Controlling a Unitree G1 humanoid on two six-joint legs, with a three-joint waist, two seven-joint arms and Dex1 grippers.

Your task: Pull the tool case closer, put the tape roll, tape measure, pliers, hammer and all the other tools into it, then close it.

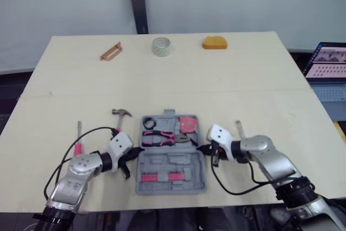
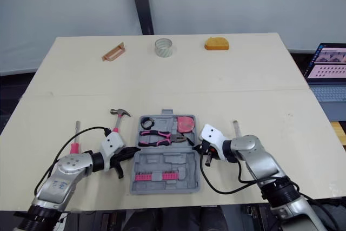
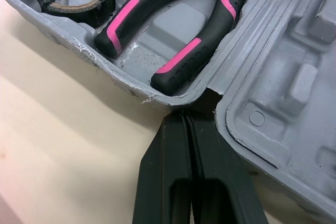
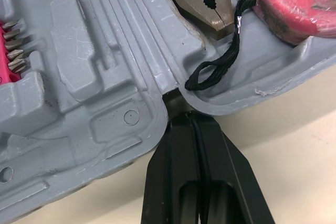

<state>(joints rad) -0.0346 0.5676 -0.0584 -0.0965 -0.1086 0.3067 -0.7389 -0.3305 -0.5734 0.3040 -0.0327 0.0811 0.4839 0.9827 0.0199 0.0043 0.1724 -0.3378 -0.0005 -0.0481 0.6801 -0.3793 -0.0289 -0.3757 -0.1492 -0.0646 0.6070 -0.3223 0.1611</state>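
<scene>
Grey tool case; pink-and-black pliers; red tape measure (black strap); black tape roll.

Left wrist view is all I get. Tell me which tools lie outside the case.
Observer: The hammer lies on the table, just left of the case.
Operator: Report the right gripper.
Observer: The right gripper sits at the case's right edge, fingers shut.
Operator: Check the far side of the table.
Observer: A pale tape roll stands near the far edge.
</scene>
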